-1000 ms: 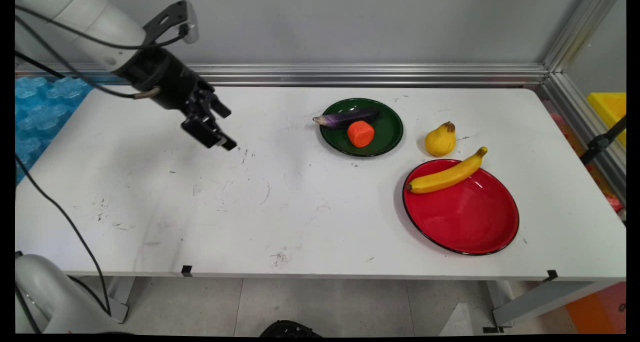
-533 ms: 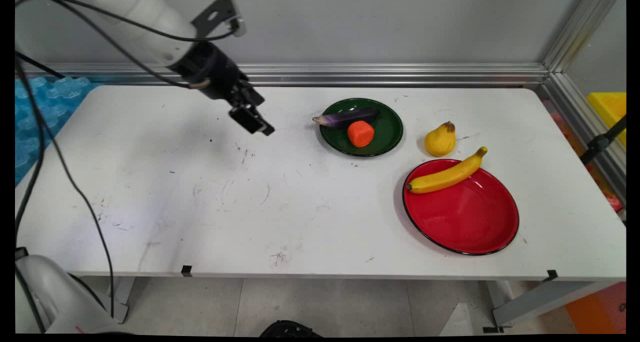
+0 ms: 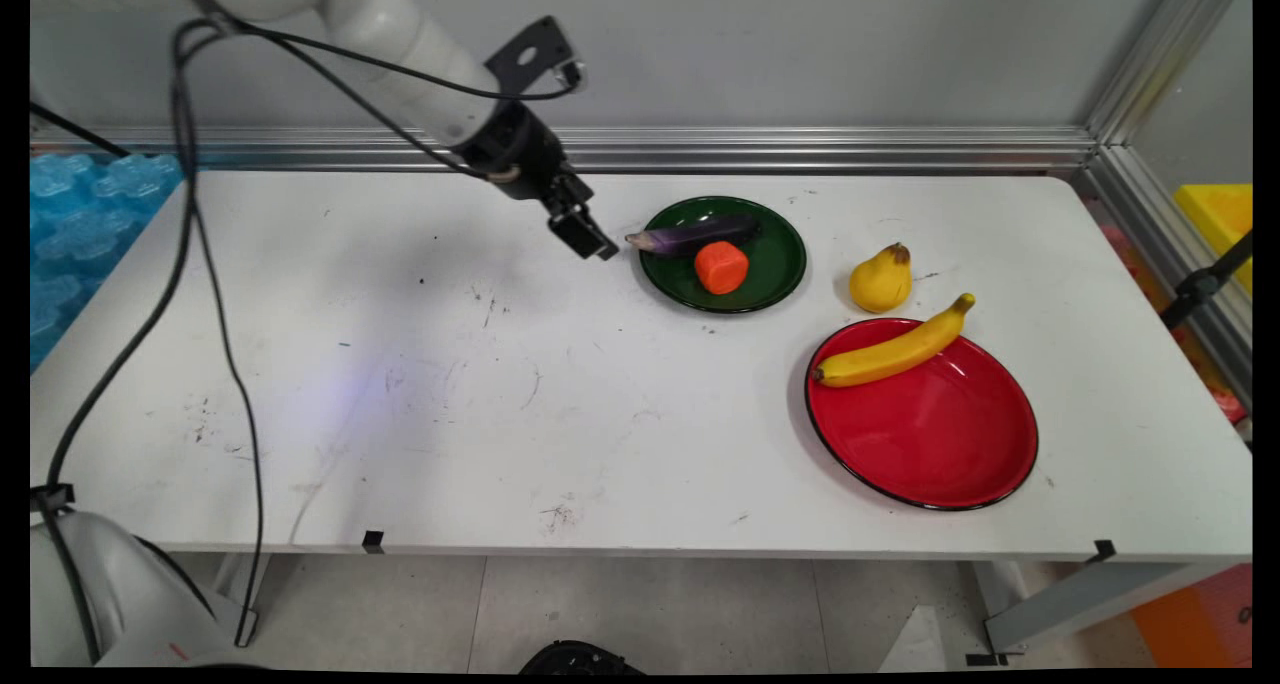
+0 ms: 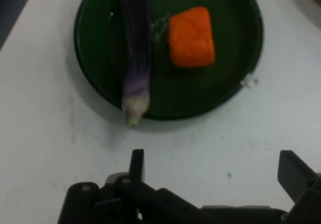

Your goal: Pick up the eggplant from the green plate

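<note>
Spread wide and empty, the gripper [image 3: 597, 247] hovers just left of the green plate [image 3: 780, 264], nearest the pale tip of the eggplant [image 3: 690, 235] that overhangs the rim beside an orange block [image 3: 722, 267]. A low approach could clip that tip and roll the eggplant off the plate. A second ago the gripper hung well to the left over bare table [image 3: 420, 404]; the fruit and plates have not moved.

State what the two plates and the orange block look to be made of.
Green plate and red plate: likely enamelled metal or glazed ceramic, judging by the glossy glints and thin dark rims; which one cannot be told. Orange block: matte, soft-edged, with no shine, probably plastic or foam toy food.
</note>
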`<action>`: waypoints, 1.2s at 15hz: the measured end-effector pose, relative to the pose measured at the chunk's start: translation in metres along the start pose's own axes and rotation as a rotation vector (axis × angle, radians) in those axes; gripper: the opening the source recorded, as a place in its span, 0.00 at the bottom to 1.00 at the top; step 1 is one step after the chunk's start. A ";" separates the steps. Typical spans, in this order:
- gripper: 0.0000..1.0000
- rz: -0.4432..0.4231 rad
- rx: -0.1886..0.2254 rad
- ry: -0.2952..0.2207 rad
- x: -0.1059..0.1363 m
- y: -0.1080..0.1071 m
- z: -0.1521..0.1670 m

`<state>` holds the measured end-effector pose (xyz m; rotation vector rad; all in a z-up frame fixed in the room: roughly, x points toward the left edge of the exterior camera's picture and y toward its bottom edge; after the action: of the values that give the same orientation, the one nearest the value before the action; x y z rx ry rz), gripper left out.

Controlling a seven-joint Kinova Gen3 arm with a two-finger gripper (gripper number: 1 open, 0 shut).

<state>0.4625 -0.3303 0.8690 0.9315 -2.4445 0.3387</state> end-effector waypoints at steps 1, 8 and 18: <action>1.00 -0.001 0.006 0.003 0.005 -0.003 0.010; 1.00 0.015 0.039 0.015 0.031 -0.022 0.072; 1.00 0.132 0.035 -0.012 0.058 -0.043 0.149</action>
<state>0.3999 -0.4524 0.7767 0.7900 -2.5249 0.4247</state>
